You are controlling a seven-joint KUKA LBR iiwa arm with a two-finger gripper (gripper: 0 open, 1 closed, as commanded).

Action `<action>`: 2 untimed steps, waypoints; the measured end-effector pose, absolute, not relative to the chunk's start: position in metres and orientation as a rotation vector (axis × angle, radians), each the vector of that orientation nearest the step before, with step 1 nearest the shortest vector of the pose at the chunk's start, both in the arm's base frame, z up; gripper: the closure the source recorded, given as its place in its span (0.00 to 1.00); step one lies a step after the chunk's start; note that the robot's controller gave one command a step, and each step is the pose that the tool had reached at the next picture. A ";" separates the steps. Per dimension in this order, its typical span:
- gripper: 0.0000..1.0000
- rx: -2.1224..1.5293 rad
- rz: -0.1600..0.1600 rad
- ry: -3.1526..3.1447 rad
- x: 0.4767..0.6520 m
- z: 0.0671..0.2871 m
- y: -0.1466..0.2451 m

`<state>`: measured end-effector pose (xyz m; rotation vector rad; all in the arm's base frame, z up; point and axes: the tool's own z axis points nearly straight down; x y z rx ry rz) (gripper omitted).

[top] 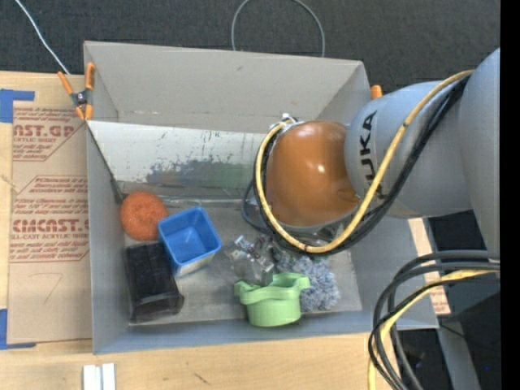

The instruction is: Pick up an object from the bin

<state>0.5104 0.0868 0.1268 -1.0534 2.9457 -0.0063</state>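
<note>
My gripper [254, 258] hangs low over the bin floor, right of the middle, its metal tip just above a green plastic cup-like piece [273, 301] at the bin's front edge. A speckled grey-blue fuzzy lump [322, 286] lies against the green piece on its right, partly under the arm. Left of the gripper stands a small blue square tub [189, 236], tilted, with its opening upward.
An orange textured ball [142, 214] rests by the left wall. A black rectangular block [151, 280] lies in the front-left corner. The arm's orange dome and its cables hide the right part of the bin floor.
</note>
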 end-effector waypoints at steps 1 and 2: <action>1.00 -0.935 -0.007 2.973 0.523 0.242 0.099; 1.00 -1.013 -0.002 2.950 0.496 0.184 0.131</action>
